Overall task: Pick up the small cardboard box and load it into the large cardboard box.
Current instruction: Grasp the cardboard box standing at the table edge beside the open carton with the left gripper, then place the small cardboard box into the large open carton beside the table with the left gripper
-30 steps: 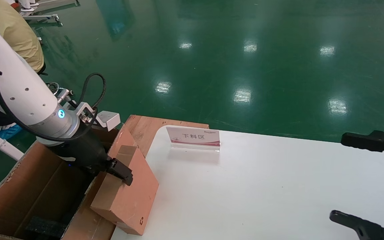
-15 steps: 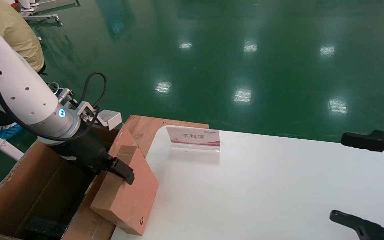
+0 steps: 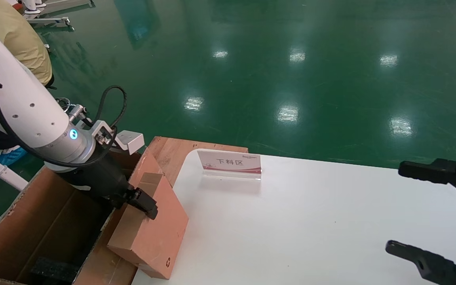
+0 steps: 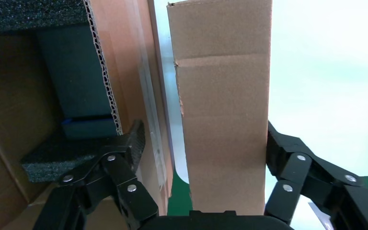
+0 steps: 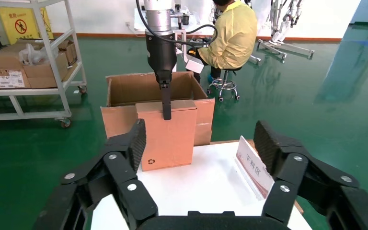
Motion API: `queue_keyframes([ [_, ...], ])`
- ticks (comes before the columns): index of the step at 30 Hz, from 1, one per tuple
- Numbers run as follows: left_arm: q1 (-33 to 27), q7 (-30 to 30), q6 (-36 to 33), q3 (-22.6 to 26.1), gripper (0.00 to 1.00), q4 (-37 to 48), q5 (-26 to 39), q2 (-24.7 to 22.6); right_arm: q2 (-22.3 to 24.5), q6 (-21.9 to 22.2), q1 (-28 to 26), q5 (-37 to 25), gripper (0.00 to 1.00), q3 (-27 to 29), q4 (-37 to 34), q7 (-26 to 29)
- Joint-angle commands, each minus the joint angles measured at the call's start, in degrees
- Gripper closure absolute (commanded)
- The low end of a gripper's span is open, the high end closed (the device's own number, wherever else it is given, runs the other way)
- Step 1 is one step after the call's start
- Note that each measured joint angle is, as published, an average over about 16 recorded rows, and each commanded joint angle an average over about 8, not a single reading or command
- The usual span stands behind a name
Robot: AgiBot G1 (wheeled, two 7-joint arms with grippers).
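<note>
The small cardboard box [image 3: 152, 233] stands tilted on the left edge of the white table [image 3: 311, 221], against the large cardboard box [image 3: 54, 221]. My left gripper [image 3: 135, 202] straddles its taped top, open. In the left wrist view [image 4: 203, 136] one finger touches the small box [image 4: 225, 120]; the other stands apart from it, by the large box's flap [image 4: 124, 72]. Black foam blocks [image 3: 52, 269] lie at the large box's bottom. My right gripper [image 3: 394, 208] hangs open and empty over the table's right side, and from it I see both boxes [image 5: 165, 134] [image 5: 124, 88].
A clear sign stand [image 3: 230, 163] stands at the table's back edge. A reddish wooden board [image 3: 172, 152] lies behind the small box. A person in yellow [image 5: 230, 33] sits beyond the large box, and a shelf cart [image 5: 28, 62] stands farther off. Green floor surrounds the table.
My right gripper has closed a little. My left gripper has barely shifted on the small box, which has not moved.
</note>
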State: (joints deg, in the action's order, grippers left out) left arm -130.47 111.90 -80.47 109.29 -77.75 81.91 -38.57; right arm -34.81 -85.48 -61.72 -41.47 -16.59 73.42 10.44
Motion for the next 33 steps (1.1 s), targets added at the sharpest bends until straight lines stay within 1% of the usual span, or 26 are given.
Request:
queue_keyframes([
  [1,0.0,0.0,0.0,0.0,1.0,0.0,0.0,0.0,0.0,0.0,0.0,0.0,1.0,0.0,0.0,0.0],
  [23,-0.4,-0.3,-0.2,-0.2,1.0,0.6,0.2,-0.3,0.0,0.0,0.0,0.0,1.0,0.0,0.0,0.0],
  [27,-2.9,-0.9,-1.0,-0.9,1.0,1.4,1.2,-0.7,0.0,0.0,0.0,0.0,1.0,0.0,0.0,0.0],
  [33,-10.7,-2.0,-3.5,-2.9,1.0,1.7,4.4,-2.3,0.0,0.0,0.0,0.0,1.0,0.0,0.0,0.0],
])
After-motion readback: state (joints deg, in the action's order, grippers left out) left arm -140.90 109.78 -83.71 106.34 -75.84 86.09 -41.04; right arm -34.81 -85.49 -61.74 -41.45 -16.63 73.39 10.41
